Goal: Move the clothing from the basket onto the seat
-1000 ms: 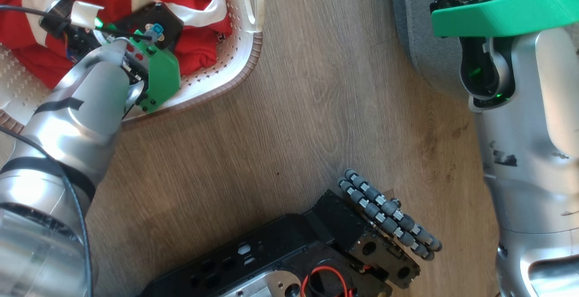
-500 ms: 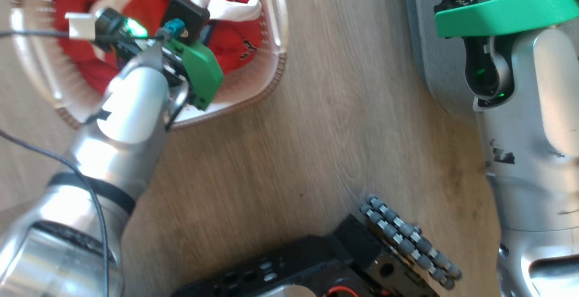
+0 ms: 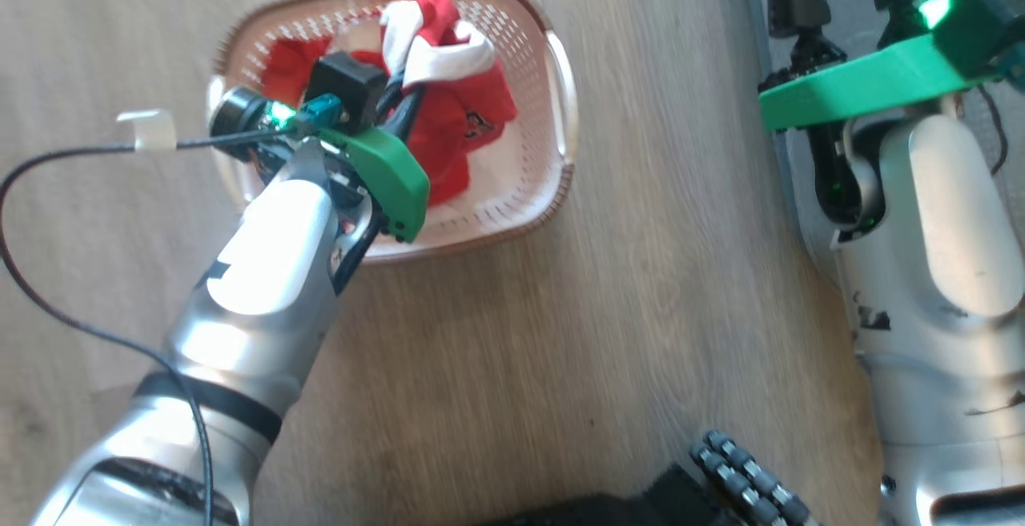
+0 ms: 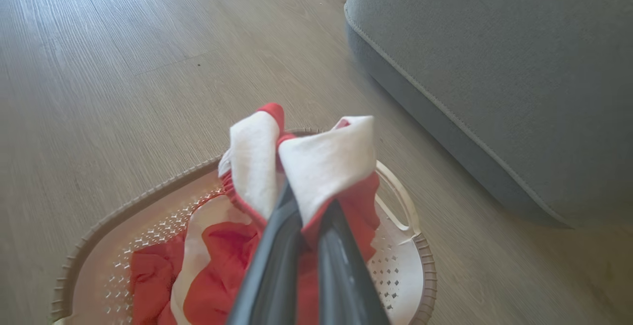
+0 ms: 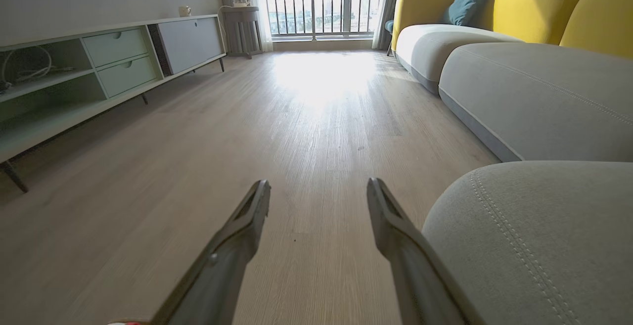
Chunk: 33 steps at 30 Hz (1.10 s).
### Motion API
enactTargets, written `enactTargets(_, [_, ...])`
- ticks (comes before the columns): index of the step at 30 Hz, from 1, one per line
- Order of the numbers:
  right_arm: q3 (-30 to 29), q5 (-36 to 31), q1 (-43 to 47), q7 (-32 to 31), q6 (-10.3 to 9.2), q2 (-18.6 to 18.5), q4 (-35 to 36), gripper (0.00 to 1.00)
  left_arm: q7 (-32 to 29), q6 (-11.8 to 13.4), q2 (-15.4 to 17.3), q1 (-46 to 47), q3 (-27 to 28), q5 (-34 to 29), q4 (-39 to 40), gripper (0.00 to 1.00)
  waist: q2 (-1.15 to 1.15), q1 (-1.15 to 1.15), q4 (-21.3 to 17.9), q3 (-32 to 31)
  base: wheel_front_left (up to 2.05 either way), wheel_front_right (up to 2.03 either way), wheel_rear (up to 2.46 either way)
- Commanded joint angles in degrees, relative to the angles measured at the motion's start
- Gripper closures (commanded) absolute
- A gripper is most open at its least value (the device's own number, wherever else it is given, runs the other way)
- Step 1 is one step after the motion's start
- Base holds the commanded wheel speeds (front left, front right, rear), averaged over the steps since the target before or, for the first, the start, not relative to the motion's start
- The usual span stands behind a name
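Since a second ago, the clothing [image 4: 321, 162] is gathered from a flat spread into a raised bunch, and the head view is shifted, so the basket [image 3: 524, 54] is shown entire. The left pincer [image 4: 310, 211] is closed on a red-and-white fold of the clothing, which is held up above the basket, while the rest of the red fabric is draped inside it. The basket is set on the wooden floor [image 5: 316, 117], near the grey seat [image 4: 494, 68] but apart from it. The right pincer [image 5: 319, 191] is held open and empty, well above the floor, just beside the seat's rounded corner.
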<state>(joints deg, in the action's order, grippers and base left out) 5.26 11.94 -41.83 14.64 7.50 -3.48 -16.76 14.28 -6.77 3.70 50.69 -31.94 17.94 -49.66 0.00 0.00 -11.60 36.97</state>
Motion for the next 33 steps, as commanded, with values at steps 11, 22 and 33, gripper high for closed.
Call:
enactTargets(11, [0.11,-1.65,6.19,0.36,-0.01,-0.25,-1.75,0.0,0.72,-0.63,-0.65,-6.49,5.28,0.26,8.35,1.0,0.0,0.0,6.6,-12.88,0.0,0.0,0.0])
enactTargets(22, [0.9,-1.29,12.76,0.36,-0.01,-0.94,-4.59,0.0,0.72,-0.7,-0.8,-10.53,5.2,2.89,12.99,1.0,0.0,0.0,9.87,-23.53,0.0,0.0,0.0])
enactTargets(33, [1.08,-1.2,17.59,0.36,-0.01,-1.34,-5.79,0.0,0.72,-0.71,-0.81,-10.45,6.46,3.75,18.92,1.0,0.0,0.0,11.69,-28.87,0.0,0.0,0.0])
